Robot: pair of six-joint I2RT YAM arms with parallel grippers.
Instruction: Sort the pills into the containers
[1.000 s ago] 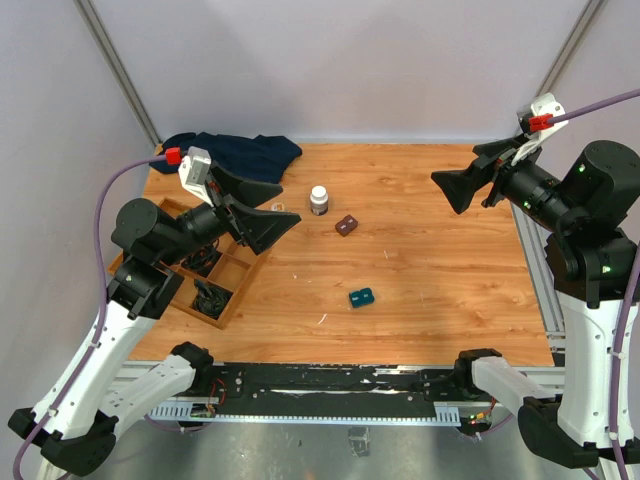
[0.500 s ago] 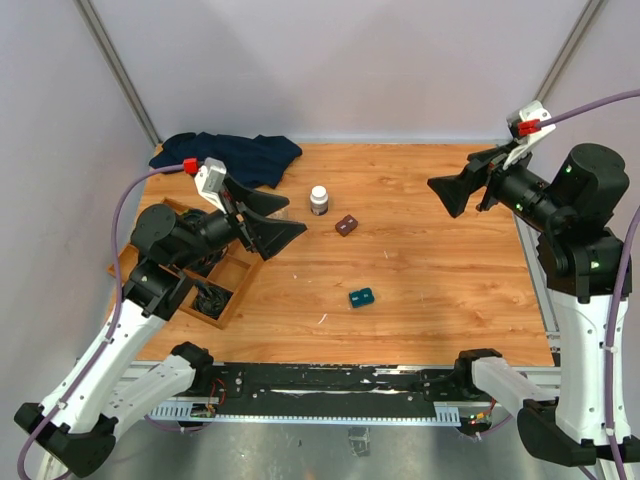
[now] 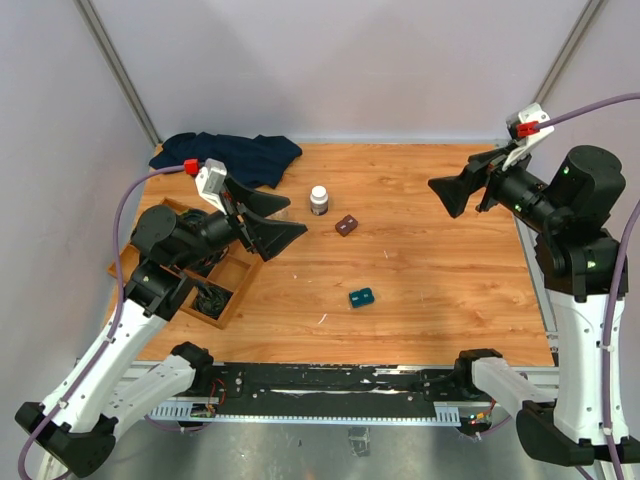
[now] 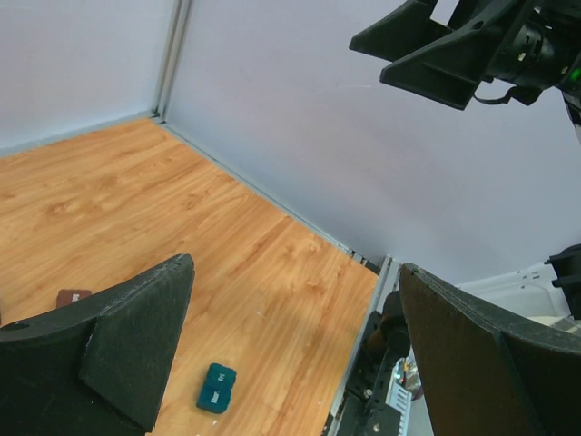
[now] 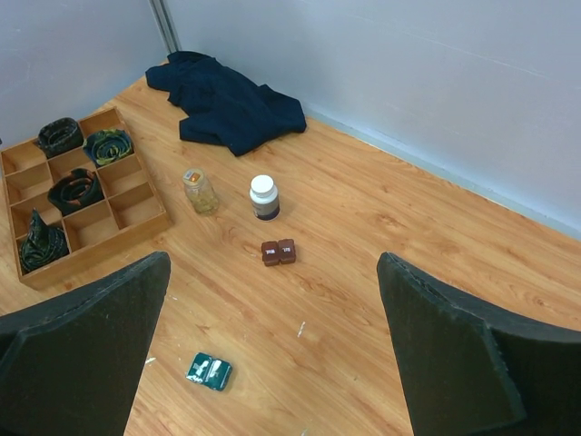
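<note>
A small teal container (image 3: 361, 297) lies closed on the wooden table near the front middle; it also shows in the left wrist view (image 4: 217, 388) and the right wrist view (image 5: 209, 371). A brown case (image 3: 347, 225) of the same kind lies further back, next to a white-capped pill bottle (image 3: 319, 200). Beside the bottle stands a small glass jar (image 5: 200, 191) with yellowish contents. No loose pills show. My left gripper (image 3: 297, 218) hangs open and empty above the table's left, over the tray's edge. My right gripper (image 3: 445, 195) hangs open and empty, high over the back right.
A wooden compartment tray (image 3: 238, 268) holding dark rolled items sits at the left edge. A dark blue cloth (image 3: 230, 155) lies crumpled in the back left corner. Walls close the table at the back and sides.
The left arm has swung its gripper a little to the right and forward, then held still. The right gripper has barely moved. Nothing on the table has moved.
</note>
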